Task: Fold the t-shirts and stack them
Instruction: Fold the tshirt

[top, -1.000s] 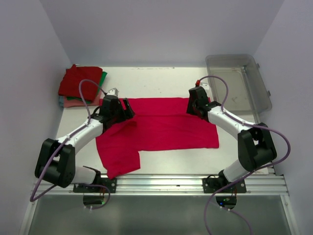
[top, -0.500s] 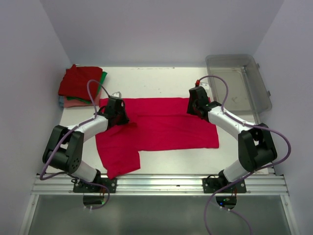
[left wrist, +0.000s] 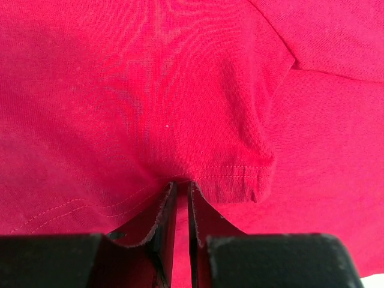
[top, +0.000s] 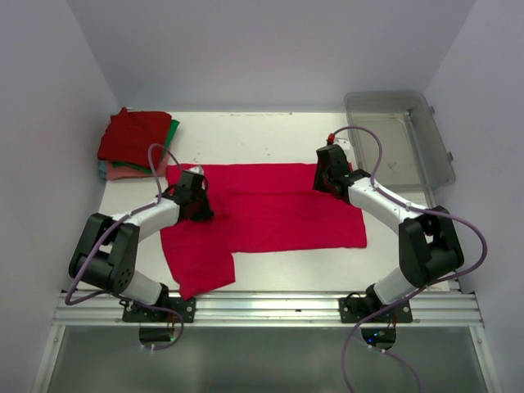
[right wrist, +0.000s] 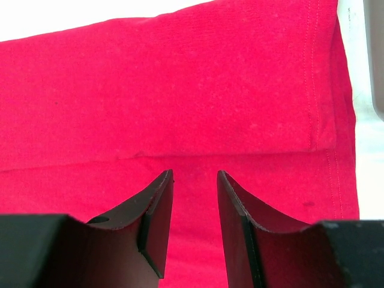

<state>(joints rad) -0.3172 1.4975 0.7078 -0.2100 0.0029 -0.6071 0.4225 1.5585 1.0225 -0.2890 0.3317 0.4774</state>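
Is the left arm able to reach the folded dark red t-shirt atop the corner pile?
Likely yes: the dark red t-shirt lies close, unobstructed, but the left gripper grips the crimson t-shirt.

A bright crimson-pink cloth t-shirt (top: 278, 209) lay partly folded mid-table. A folded dark red tee (top: 131, 135) topped a green tee (top: 173, 131), a salmon-pink tee (top: 123, 172) and a blue-grey tee at the far-left corner.

5 t-shirts (top: 282, 214), 1 plastic bin (top: 401, 155), 2 arms (top: 147, 218)
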